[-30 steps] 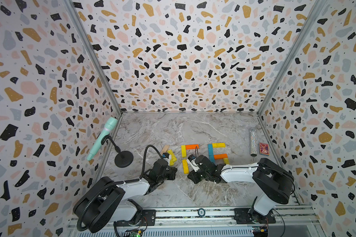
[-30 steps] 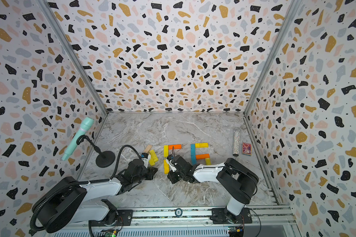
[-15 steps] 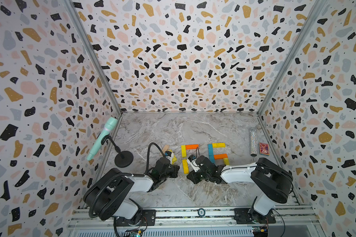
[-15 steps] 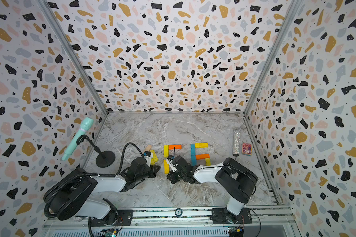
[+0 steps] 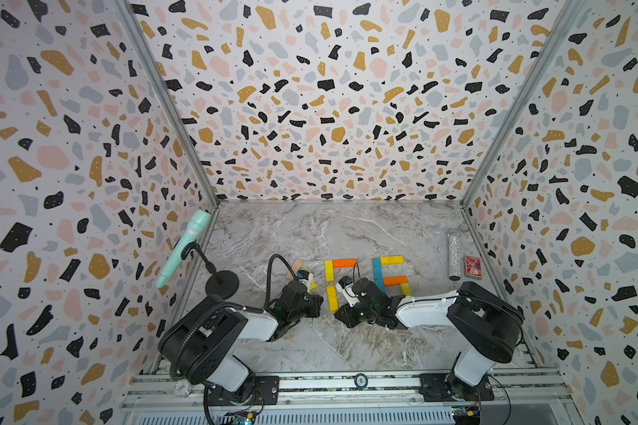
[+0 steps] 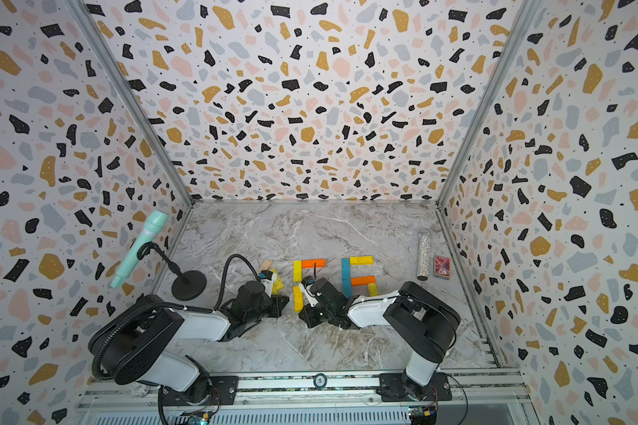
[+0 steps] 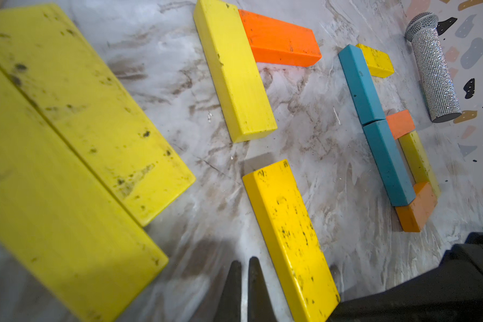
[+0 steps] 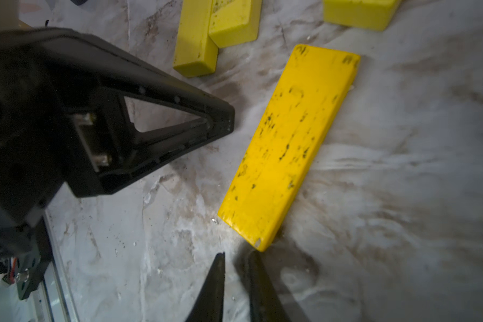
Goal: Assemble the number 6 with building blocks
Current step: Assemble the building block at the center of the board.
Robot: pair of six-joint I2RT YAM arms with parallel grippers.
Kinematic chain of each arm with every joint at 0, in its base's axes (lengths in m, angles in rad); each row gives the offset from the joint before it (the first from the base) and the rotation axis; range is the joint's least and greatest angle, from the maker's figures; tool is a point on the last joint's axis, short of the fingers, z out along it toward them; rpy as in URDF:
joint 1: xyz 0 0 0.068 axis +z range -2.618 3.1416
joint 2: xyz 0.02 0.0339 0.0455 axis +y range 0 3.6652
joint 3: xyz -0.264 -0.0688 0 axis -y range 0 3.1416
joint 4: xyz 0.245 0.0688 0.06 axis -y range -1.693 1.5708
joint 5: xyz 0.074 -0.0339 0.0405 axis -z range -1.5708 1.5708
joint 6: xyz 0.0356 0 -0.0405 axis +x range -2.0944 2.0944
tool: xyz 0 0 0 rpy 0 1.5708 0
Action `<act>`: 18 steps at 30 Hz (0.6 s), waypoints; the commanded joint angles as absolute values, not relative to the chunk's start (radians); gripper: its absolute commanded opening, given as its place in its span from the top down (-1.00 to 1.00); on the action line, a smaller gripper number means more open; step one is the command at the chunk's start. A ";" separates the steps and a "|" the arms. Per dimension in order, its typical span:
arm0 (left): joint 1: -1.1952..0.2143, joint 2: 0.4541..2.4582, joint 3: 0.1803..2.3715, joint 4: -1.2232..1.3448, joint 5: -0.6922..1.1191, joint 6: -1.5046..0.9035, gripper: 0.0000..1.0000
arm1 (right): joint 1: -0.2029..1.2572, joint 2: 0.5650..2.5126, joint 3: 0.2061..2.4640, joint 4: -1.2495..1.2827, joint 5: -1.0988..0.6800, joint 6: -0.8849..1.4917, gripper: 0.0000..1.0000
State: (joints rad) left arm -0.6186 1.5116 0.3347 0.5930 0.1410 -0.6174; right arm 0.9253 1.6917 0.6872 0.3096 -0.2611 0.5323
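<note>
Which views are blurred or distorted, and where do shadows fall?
Left wrist view: the nearest yellow blocks are out of focus, the farther ones sharp. Right wrist view: a dark shadow lies beside the yellow block. Both top views: sharp, evenly lit, walls splayed.

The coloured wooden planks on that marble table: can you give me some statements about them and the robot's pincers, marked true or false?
1. The flat orange wooden plank touches one end of a flat yellow wooden plank, making a corner. True.
2. The left pincer grips a teal blue wooden plank. False: it is shut on nothing; the teal planks lie apart from it.
3. The glittery silver tube stands on the red patterned card box. False: it lies on the marble table beside the box.
4. A gap separates that yellow plank from the deeper yellow wooden plank in line with it. True.
</note>
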 commanded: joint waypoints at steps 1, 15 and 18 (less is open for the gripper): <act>-0.623 1.521 0.363 0.619 0.133 -0.603 1.00 | 0.920 1.705 0.676 0.312 -0.254 0.543 0.62; -0.623 1.578 0.384 0.626 0.121 -0.590 1.00 | 0.917 1.722 0.680 0.321 -0.252 0.541 0.62; -0.623 1.582 0.387 0.623 0.120 -0.586 1.00 | 0.916 1.733 0.680 0.329 -0.253 0.542 0.62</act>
State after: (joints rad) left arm -0.6186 1.5677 0.3733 0.6144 0.1329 -0.6090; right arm 0.9207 1.7107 0.6834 0.3565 -0.2619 0.5381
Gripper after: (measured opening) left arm 0.047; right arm 0.191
